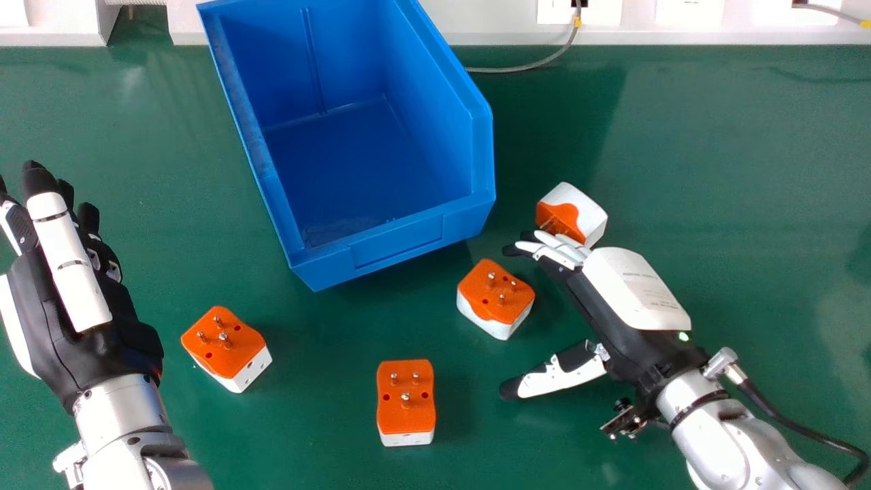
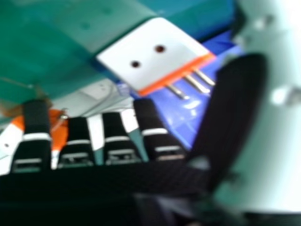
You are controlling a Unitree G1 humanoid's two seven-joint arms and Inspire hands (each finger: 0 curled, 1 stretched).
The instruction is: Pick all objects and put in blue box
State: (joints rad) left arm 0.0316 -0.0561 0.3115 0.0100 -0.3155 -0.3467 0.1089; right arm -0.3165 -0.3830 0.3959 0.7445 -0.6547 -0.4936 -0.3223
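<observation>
Right hand: fingers extending straight, thumb spreading wide from them; the hand is standing open and holding nothing. First adapter, orange and white, is sitting prongs up just off the opening between fingers and thumb; in the right hand view its prongs are pointing toward the thumb. Second adapter is lying on its side right by the fingers, on their far side; cannot tell whether they are touching it. Third adapter is resting prongs up to the left of the thumb, nearer the robot. Fourth adapter, also prongs up, is lying farther left, just beside the left hand, whose fingers are extending. Blue box is standing ahead and to the left of the right fingertips, well apart from the thumb, on the green table.
</observation>
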